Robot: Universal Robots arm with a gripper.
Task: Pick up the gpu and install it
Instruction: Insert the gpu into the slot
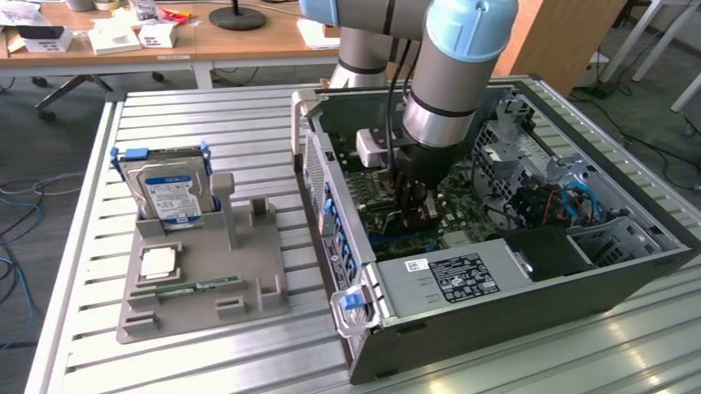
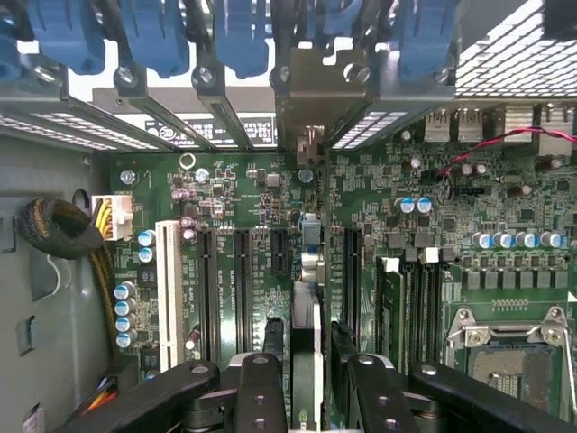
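Reaching into the computer case (image 1: 613,271), my tool (image 2: 306,361) straddles the upright gpu (image 2: 306,311) over the motherboard (image 2: 234,198); whether it grips, I cannot tell; labels unreadable.

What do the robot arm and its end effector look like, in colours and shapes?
The arm is a thick grey tube with light blue joint caps and a shiny silver wrist ring. A black cable runs down its side. The end effector is black, with jointed finger links held by round pins.
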